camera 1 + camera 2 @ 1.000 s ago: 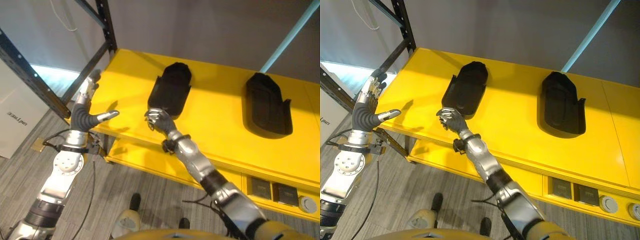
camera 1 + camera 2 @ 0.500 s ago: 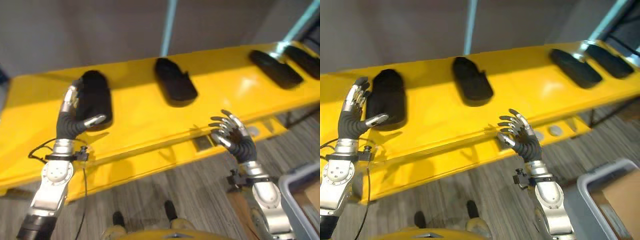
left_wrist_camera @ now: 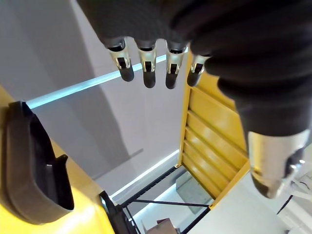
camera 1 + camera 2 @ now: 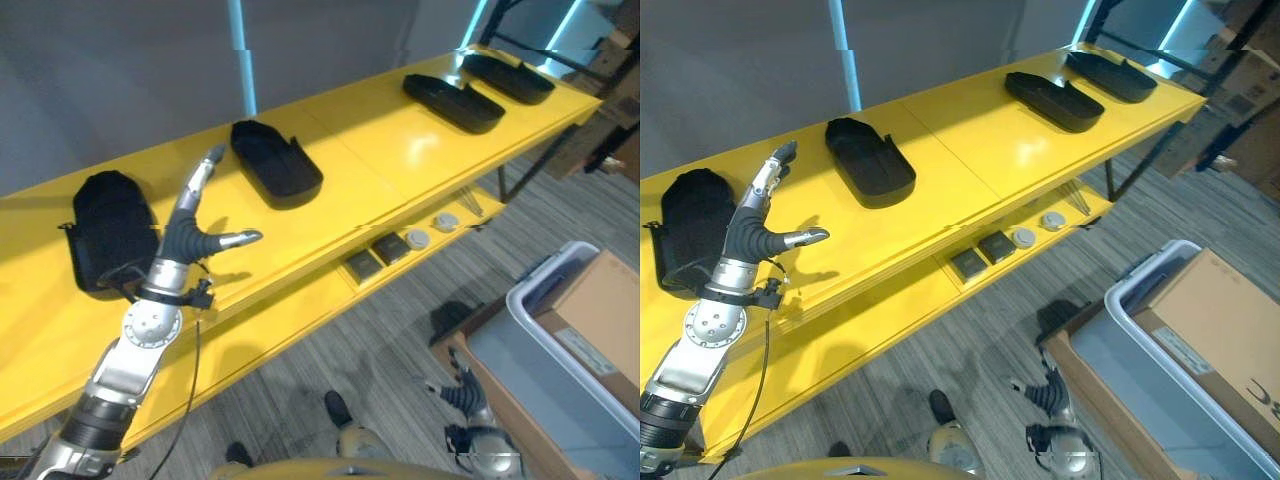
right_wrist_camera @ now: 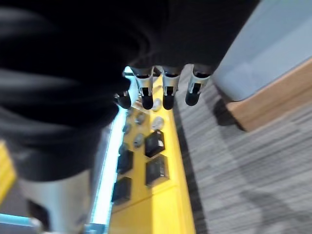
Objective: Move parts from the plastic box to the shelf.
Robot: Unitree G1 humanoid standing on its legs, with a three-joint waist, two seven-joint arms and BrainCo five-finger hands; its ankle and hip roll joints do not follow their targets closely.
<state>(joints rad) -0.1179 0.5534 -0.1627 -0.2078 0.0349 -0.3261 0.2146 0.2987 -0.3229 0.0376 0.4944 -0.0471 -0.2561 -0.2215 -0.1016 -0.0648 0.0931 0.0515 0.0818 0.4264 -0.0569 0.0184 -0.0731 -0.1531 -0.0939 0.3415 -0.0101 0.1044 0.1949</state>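
Four black moulded parts in a row along the yellow shelf (image 4: pixel 380 170), well apart: one (image 4: pixel 108 240) at the left end, a tray-shaped one (image 4: pixel 275 163) beside it, two more (image 4: pixel 452 102) (image 4: pixel 508 78) near the far right end. Grey plastic box (image 4: pixel 560 345) on the floor at lower right, a cardboard carton (image 4: pixel 603 318) inside.

wall (image 4: pixel 120 80): plain grey | floor (image 4: pixel 380 350): grey striped carpet | light strip (image 4: pixel 237 50): pale blue, upright on wall
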